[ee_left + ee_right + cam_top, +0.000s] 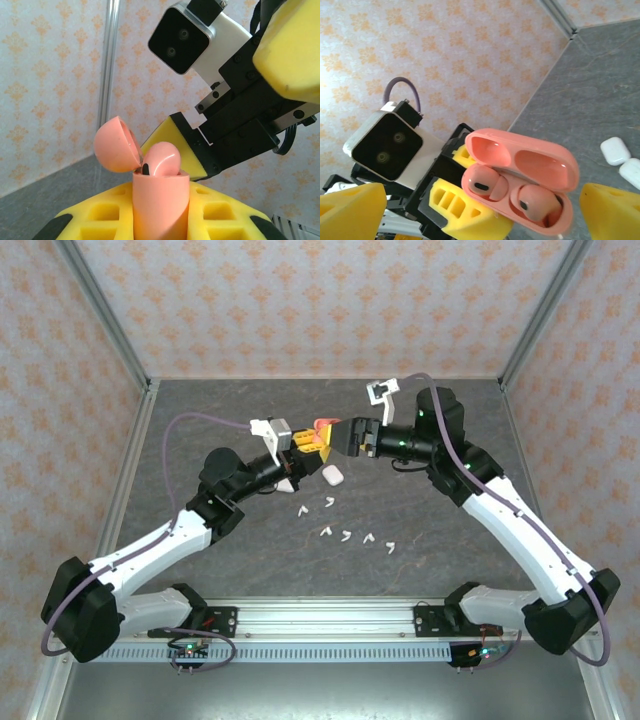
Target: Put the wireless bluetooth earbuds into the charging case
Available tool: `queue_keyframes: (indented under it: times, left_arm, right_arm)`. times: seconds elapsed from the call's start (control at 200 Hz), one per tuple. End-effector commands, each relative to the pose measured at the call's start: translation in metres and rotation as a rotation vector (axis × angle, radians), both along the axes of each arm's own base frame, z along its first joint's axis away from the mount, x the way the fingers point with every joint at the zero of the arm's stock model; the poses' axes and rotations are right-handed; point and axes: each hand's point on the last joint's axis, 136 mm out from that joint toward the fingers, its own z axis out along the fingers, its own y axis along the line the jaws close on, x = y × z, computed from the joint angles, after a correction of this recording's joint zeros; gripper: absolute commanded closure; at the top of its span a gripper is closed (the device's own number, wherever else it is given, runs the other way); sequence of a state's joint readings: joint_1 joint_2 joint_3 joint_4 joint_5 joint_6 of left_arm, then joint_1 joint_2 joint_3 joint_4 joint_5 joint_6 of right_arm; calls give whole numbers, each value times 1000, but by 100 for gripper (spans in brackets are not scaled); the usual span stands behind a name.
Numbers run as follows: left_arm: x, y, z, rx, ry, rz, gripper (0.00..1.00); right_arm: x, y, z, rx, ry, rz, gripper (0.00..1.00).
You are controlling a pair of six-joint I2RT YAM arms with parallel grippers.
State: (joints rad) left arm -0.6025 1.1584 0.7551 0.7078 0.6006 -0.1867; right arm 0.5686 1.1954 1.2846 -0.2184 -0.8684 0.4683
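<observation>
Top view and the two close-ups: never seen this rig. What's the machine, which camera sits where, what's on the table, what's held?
Two robot arms bolted at the near edge of the table. The wide picture comes from a fixed camera above and behind them; each close-up from a camera on one wrist. The left hand is shut on an open pink charging case, both pink earbuds seated inside. The right hand faces it, open, holding nothing. Loose on the table: six white earbuds and two white cases.
</observation>
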Motion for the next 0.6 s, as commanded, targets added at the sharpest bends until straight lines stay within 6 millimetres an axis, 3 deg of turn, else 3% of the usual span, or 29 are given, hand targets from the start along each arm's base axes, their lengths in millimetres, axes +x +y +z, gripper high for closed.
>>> queue_keyframes:
  times: [0.0, 0.315, 0.325, 0.425, 0.596]
  left_arm:
    - [-9, -3, 25, -46, -51, -39, 100]
    - [-7, -3, 19, -39, -28, -33, 100]
    - [-6, -3, 18, -39, -27, -30, 100]
    - [-6, -3, 16, -35, -21, -30, 100]
    - [-4, -3, 13, -28, -14, -24, 100]
  right_arm:
    - [-8, 6, 25, 61, -68, 63, 1]
    - [-7, 3, 34, 65, -144, 47, 0]
    - [-14, -2, 42, 79, -168, 45, 0]
    - [-18, -5, 51, 111, -210, 38, 1]
    - [-20, -9, 52, 132, -229, 19, 1]
